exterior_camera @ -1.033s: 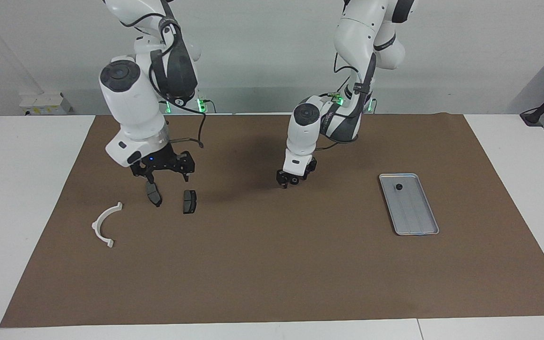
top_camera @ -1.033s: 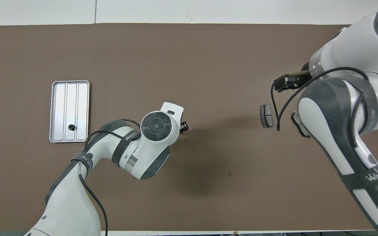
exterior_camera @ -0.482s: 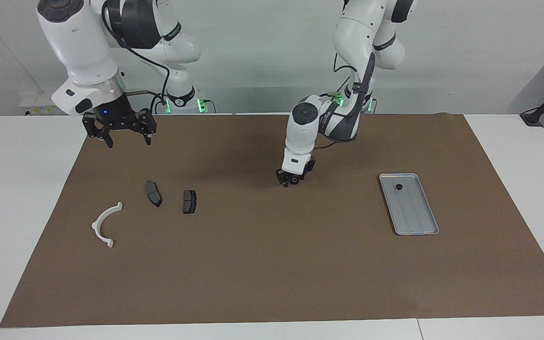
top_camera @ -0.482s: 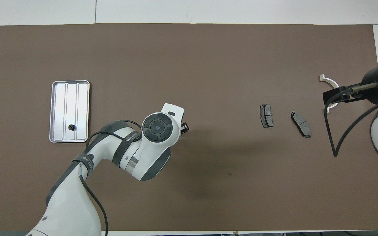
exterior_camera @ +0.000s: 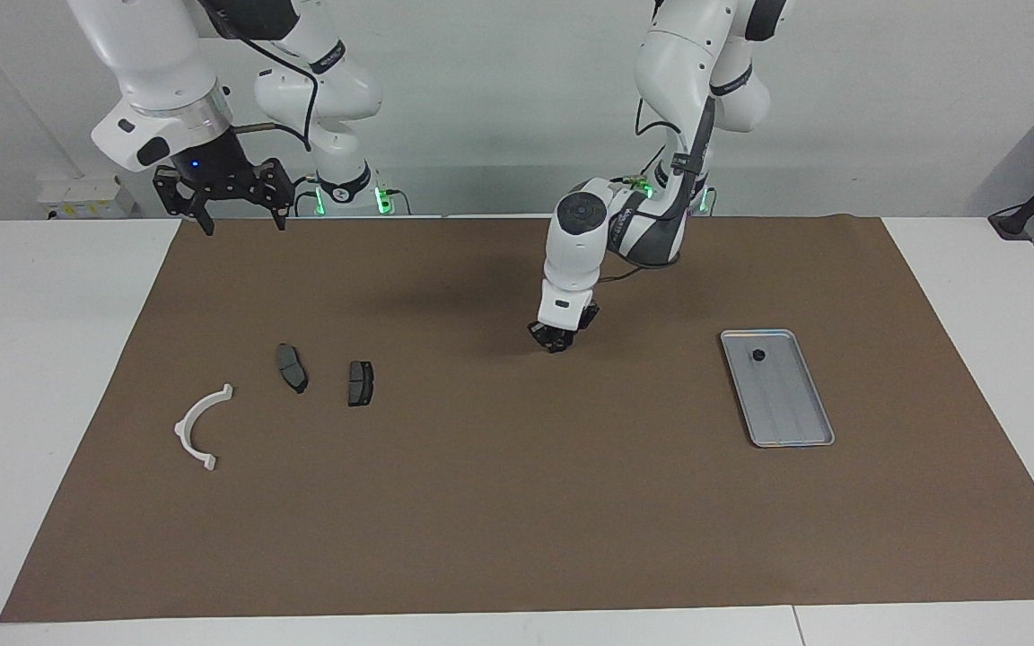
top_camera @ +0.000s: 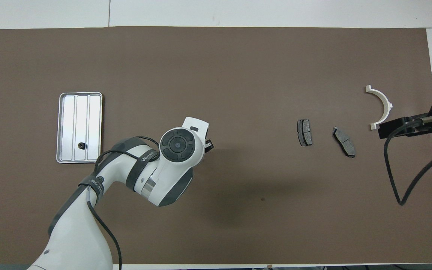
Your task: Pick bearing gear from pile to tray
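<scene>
The silver-grey tray [exterior_camera: 786, 404] lies on the brown mat toward the left arm's end and holds one tiny black round piece [exterior_camera: 758, 355]; both also show in the overhead view, the tray [top_camera: 77, 112] and the piece [top_camera: 82, 145]. The pile lies toward the right arm's end: a white half-ring bracket [exterior_camera: 183, 423] [top_camera: 387, 105] and two dark grey brake-pad pieces [exterior_camera: 292, 367] [exterior_camera: 360, 382]. My left gripper [exterior_camera: 556, 339] [top_camera: 208, 142] hangs low over the middle of the mat. My right gripper [exterior_camera: 241, 215] [top_camera: 388, 128] is open, empty and raised high over the pile's end of the mat.
The brown mat [exterior_camera: 517, 502] covers most of the white table [exterior_camera: 23, 359]. The left arm's wrist [top_camera: 171, 165] hangs over the mat's middle. A black cable [top_camera: 396, 180] dangles from the right arm.
My right gripper rose from high above the brake-pad pieces and drew back toward its base, empty. My left gripper stayed low over the middle and closed partway.
</scene>
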`<state>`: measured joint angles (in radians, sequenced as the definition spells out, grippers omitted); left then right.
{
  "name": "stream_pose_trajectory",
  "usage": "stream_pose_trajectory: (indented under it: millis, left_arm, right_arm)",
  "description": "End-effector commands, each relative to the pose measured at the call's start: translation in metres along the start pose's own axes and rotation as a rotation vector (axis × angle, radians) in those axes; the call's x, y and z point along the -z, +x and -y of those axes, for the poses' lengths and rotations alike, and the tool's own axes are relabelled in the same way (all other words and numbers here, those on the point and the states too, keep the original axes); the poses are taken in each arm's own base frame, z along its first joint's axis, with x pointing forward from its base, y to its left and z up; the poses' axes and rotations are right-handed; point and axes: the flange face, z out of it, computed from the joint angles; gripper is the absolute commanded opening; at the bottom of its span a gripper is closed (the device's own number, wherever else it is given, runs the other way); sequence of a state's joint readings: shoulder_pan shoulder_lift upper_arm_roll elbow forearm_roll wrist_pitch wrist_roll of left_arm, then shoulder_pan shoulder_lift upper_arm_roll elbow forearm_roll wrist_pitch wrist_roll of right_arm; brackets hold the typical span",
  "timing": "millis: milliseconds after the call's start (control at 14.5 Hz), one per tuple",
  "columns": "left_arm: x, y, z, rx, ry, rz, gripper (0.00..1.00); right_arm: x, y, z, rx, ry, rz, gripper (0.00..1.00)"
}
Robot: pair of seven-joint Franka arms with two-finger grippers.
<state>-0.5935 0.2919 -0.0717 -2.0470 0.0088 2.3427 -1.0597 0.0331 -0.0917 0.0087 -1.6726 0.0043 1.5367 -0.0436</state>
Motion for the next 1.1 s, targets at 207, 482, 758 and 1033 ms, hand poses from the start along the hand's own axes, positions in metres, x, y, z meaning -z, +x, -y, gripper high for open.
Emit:
stream_pose_trajectory:
  millis: [207, 482, 758, 1033]
  left_arm:
    - [0.073, 0.159, 0.157, -0.156, 0.030, 0.004, 0.02]
    - [0.076, 0.235, 0.219, -0.207, -0.010, -0.052, 0.01]
    - [0.042, 0.284, 0.247, -0.276, -0.013, -0.074, 0.01]
    - [0.026, 0.291, 0.259, -0.284, -0.013, -0.074, 0.01]
  right_arm:
    - [-0.003, 0.002, 0.001, -0.029, 0.042, -0.001, 1.00]
    - [-0.001, 0.004, 0.002, -0.026, 0.036, -0.018, 1.00]
    - [0.004, 0.006, 0.000, -0.015, -0.004, -0.052, 1.00]
    - [0.013, 0.009, 0.003, 0.001, -0.056, -0.086, 1.00]
